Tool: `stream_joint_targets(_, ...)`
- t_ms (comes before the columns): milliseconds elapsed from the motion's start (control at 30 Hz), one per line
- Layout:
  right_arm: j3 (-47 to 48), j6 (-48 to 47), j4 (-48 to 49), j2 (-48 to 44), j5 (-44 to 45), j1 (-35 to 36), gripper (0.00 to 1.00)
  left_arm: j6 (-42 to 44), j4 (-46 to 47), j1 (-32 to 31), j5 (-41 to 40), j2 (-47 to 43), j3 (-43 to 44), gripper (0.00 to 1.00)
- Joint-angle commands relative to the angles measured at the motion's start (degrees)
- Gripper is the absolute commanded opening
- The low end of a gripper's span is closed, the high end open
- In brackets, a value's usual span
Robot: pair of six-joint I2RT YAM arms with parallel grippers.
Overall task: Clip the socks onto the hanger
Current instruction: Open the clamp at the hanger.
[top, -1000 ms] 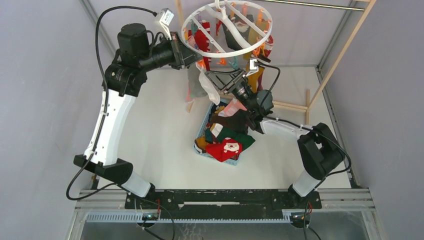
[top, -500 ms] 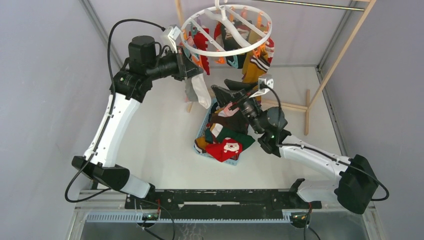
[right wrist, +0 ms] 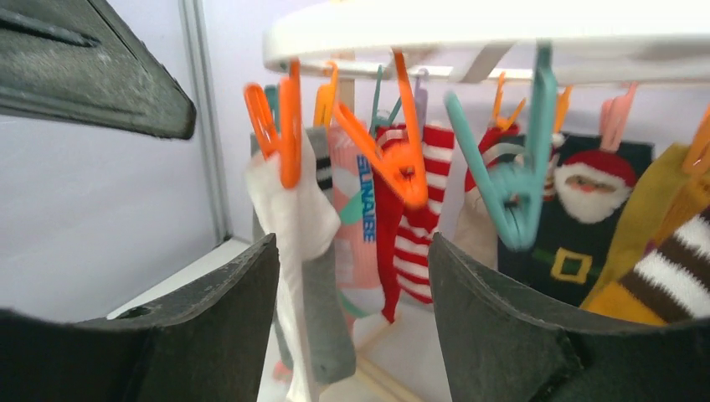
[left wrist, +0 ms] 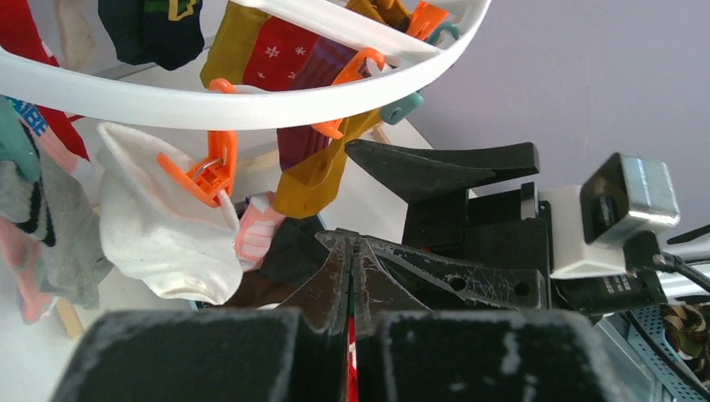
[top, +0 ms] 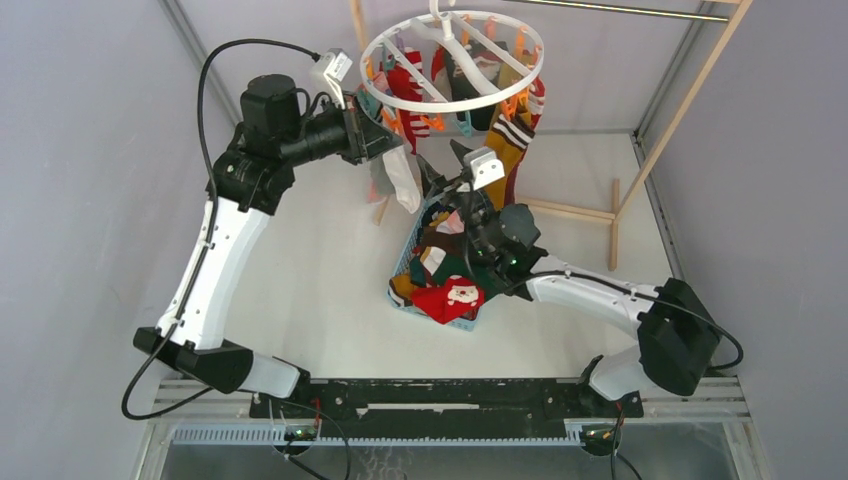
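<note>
The white ring hanger (top: 385, 40) hangs at the top centre, with several socks clipped under it. A white sock (top: 402, 178) hangs from an orange clip (left wrist: 211, 170) on its near left side. It also shows in the right wrist view (right wrist: 289, 209), beside a grey sock (right wrist: 331, 318). My left gripper (top: 388, 140) is shut and empty just left of that sock, below the ring (left wrist: 251, 99). My right gripper (top: 447, 165) is open and empty, pointing up under the hanger. A teal clip (right wrist: 519, 188) hangs empty ahead of it. More socks, including a red Santa one (top: 450, 297), lie in the basket.
The light-blue basket (top: 408, 255) stands on the table under the right wrist. A wooden frame (top: 575, 210) with a metal rod (top: 640, 12) holds the hanger at the back right. Grey walls close in on both sides.
My right gripper has closed a little, turned and moved slightly down and right, and now points up under the ring. My left gripper has shifted slightly right and down off the ring's edge.
</note>
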Motion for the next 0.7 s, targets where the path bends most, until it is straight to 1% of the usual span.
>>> stream_joint_targets(0,5.1,-12.0,9.8,3.3,6.5,3.4,0.72,2.3,2.0,0.3,0.7,-2.2,-0.6,0.02)
stream_joint_targets(100,6.9,-18.0,16.2,8.0,11.8,4.8,0.74,2.8,1.5,0.4,0.7,-2.6,-0.6,0.02)
stream_joint_targets(200,8.4,-21.2,20.5,11.3,15.9,5.3,0.74,3.4,1.2,0.4,0.6,-3.3,-0.7,0.02)
stream_joint_targets(333,9.0,-25.1,24.6,13.4,17.9,5.4,0.74,3.9,0.6,0.4,0.5,-4.0,-0.7,0.02)
stream_joint_targets(500,9.1,-26.7,24.8,13.3,17.6,5.1,0.73,4.0,0.3,0.4,0.8,-4.1,-0.7,0.02)
stream_joint_targets(667,9.1,-25.7,23.5,12.5,15.5,4.3,0.7,3.9,0.3,0.4,1.1,-4.2,-0.7,0.02)
